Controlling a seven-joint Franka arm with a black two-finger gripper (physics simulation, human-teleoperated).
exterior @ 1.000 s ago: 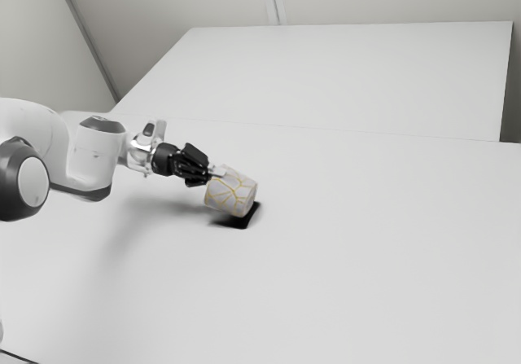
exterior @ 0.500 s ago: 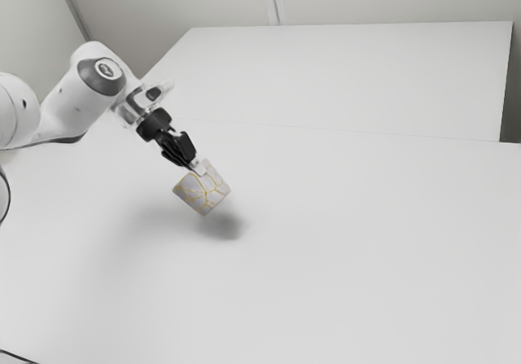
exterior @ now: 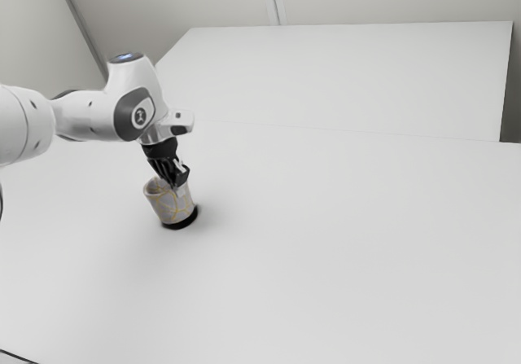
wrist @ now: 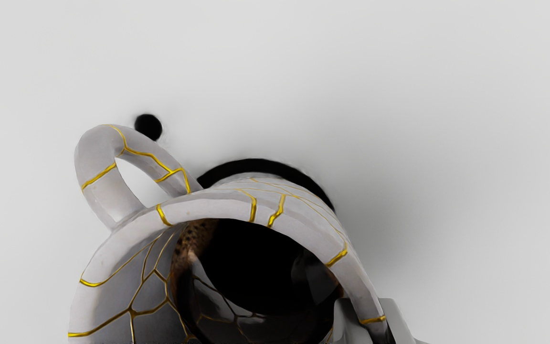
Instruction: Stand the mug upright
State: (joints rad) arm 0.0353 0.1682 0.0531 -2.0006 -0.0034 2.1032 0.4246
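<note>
Here, mug (exterior: 172,208), white table (exterior: 366,250), pale room (exterior: 179,6).

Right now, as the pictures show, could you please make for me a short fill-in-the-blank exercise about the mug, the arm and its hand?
The arm comes in from the exterior view's ____.
The hand grips the wall of the mug: one fingertip is inside the mug, the other is ____.
The mug's open end points mostly ____, not down.

Missing words: left; outside; up.
</note>
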